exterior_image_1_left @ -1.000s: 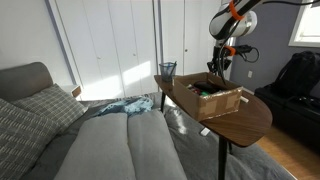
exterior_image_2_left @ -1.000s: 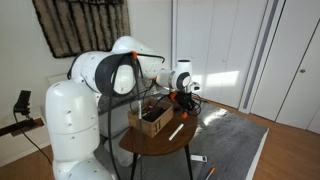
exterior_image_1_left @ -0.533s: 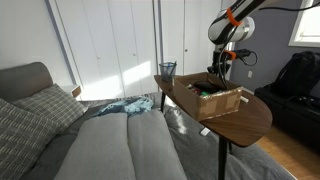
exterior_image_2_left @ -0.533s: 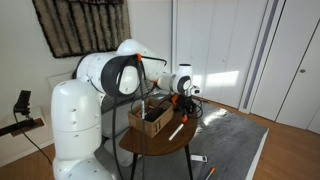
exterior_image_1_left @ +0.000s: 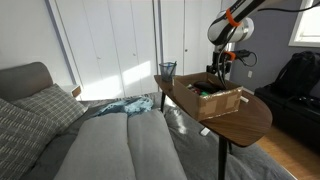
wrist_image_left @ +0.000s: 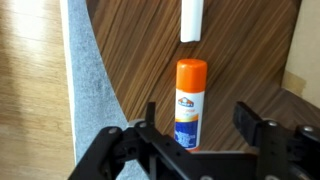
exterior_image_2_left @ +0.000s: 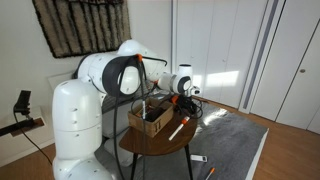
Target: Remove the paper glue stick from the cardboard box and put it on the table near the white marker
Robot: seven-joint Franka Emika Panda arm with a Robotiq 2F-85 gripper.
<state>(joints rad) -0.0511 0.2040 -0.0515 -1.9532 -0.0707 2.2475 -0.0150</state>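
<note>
In the wrist view the paper glue stick [wrist_image_left: 190,100], orange-capped with a blue and white label, lies flat on the brown table [wrist_image_left: 240,60]. My gripper [wrist_image_left: 200,118] is open, one finger on each side of the stick and neither touching it. The white marker [wrist_image_left: 191,20] lies just beyond the stick's cap, in line with it. In both exterior views the gripper [exterior_image_1_left: 219,68] [exterior_image_2_left: 184,101] hangs over the table beside the cardboard box [exterior_image_1_left: 218,98] [exterior_image_2_left: 150,117]. The marker [exterior_image_2_left: 176,131] shows as a thin white stick next to the box.
A dark mesh cup [exterior_image_1_left: 166,71] stands at the table's far end. A grey sofa with cushions [exterior_image_1_left: 100,140] lies close beside the table. Below the table edge are a grey rug [wrist_image_left: 90,90] and wooden floor [wrist_image_left: 30,90]. Small items lie on the rug [exterior_image_2_left: 200,158].
The jaws have opened and let go of the glue stick, which now lies on the table. The arm shifted slightly downward and is still moving.
</note>
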